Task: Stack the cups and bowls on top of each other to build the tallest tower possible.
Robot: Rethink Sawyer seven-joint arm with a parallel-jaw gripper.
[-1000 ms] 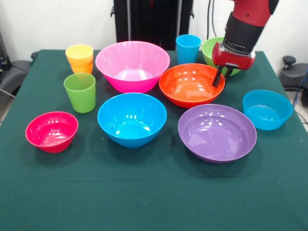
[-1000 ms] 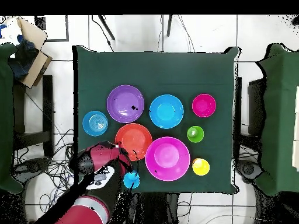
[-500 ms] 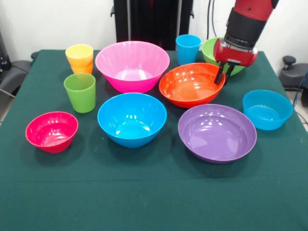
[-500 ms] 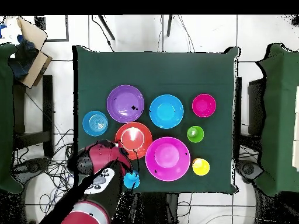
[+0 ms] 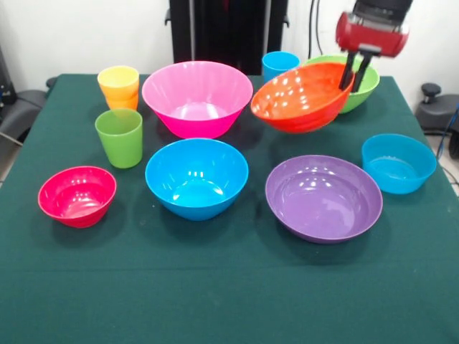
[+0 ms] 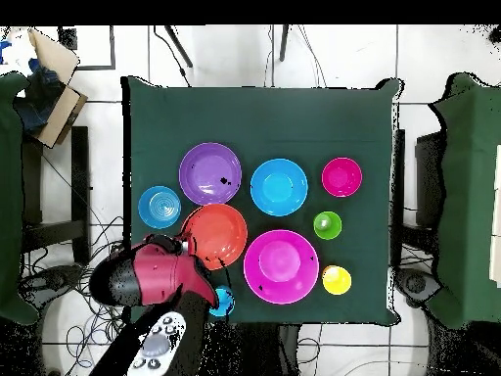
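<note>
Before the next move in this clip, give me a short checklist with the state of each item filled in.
1. Pincer closed on the orange bowl's rim: ok.
2. Orange bowl lifted off the table: ok, though it hangs tilted from one side of its rim.
3. Grip firm enough to carry a tilted bowl: cannot tell.
4. Large pink bowl upright and empty, if it is the base: ok.
5. Path to it clear: ok, though the blue cup stands just behind the raised bowl.
6. Purple bowl and big blue bowl upright and free to take: ok.
</note>
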